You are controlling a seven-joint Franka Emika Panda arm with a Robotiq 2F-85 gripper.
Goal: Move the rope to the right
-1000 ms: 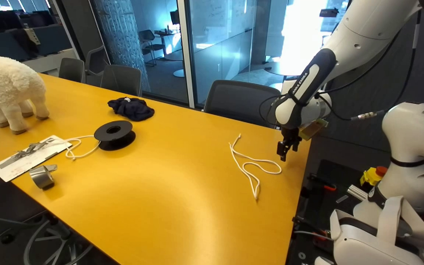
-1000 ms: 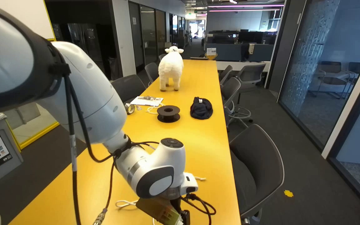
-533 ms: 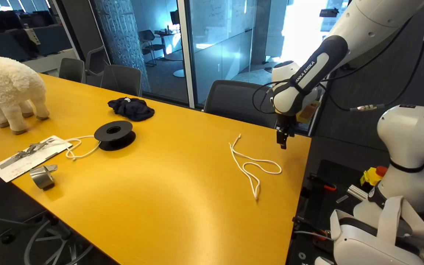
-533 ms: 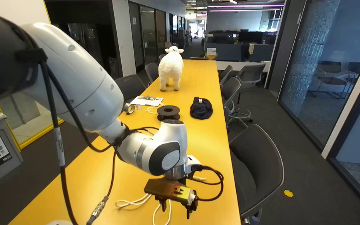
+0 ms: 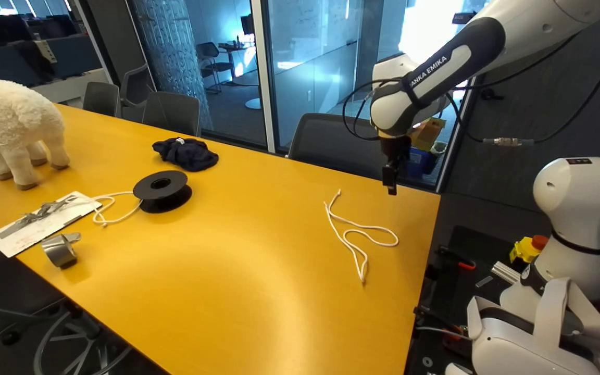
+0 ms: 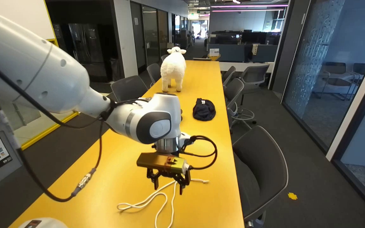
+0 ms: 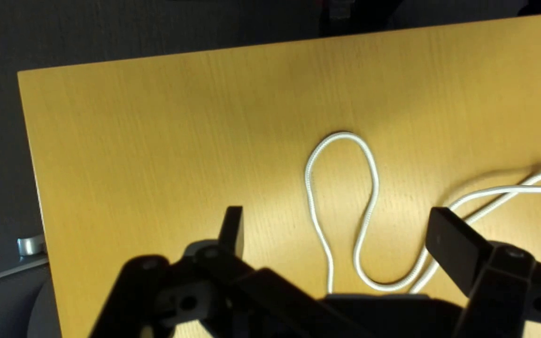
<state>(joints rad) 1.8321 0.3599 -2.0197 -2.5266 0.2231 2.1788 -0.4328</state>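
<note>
The rope (image 5: 375,227) is a thin whitish cord lying in loose loops on the yellow table, near its end by the robot. It also shows in an exterior view (image 6: 172,205) and in the wrist view (image 7: 374,188), where part of it is hidden behind the gripper's base and right finger. My gripper (image 7: 336,213) is open with nothing between its fingers. It hangs above the table and the rope, apart from both. In both exterior views the gripper (image 5: 389,187) (image 6: 168,190) points down, with its fingers spread.
A black spool (image 5: 160,188) with white cord, a white sheet (image 5: 13,237), a silver tape roll (image 5: 59,251), dark cloth (image 5: 185,154) and a plush sheep (image 5: 13,122) stand farther along the table. A chair (image 6: 261,167) stands beside it. The table's end edge (image 7: 251,45) is near.
The gripper has risen and moved toward the chair side in an exterior view, with the arm lifting and uncovering more of the rope. The rope lies as before.
</note>
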